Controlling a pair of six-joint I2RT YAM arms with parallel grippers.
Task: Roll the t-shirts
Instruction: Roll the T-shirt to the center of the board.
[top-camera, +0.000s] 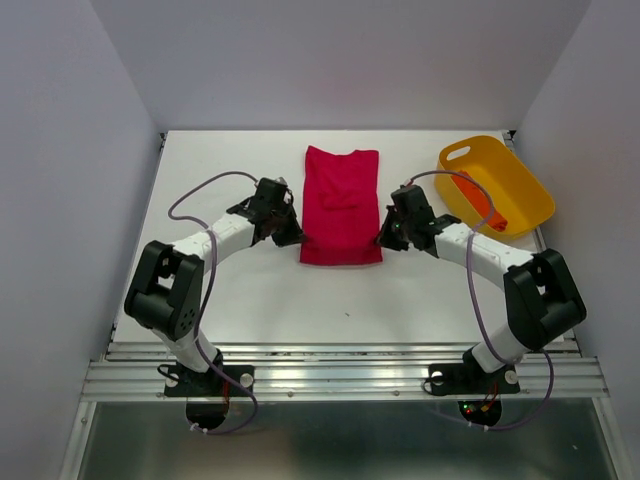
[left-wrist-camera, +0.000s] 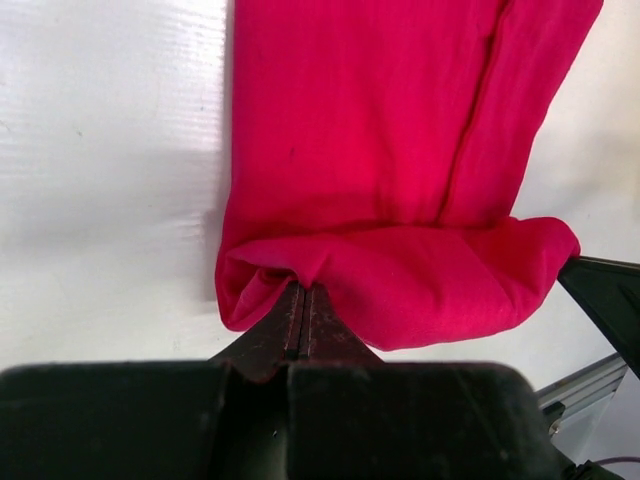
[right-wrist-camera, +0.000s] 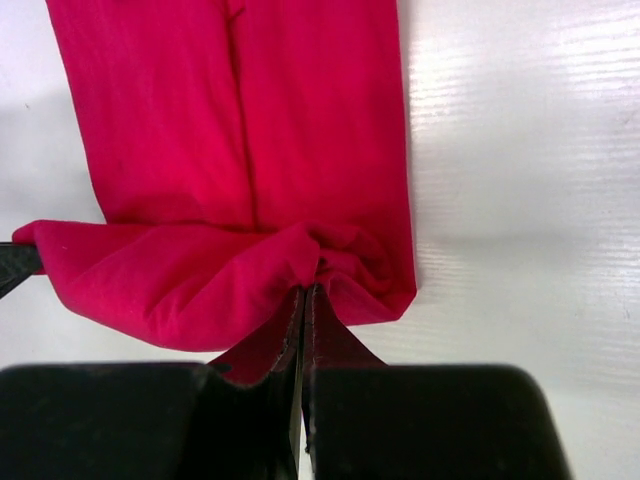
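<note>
Both near corners of red shirt (top-camera: 341, 205) pinched: left claw (top-camera: 293, 237) clamped, right claw (top-camera: 385, 239) clamped. Roll forward level, tight, together.

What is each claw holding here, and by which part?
Both hold the crimson cloth t-shirt by its near, folded-over edge: the left claw is shut on that edge's left corner, the right claw on its right corner.

The crimson t-shirt (top-camera: 341, 205) lies mid-table, folded into a long strip, its near end curled up. The orange-red t-shirt (top-camera: 480, 200) lies rolled in the far-right tub (top-camera: 522, 188).
</note>
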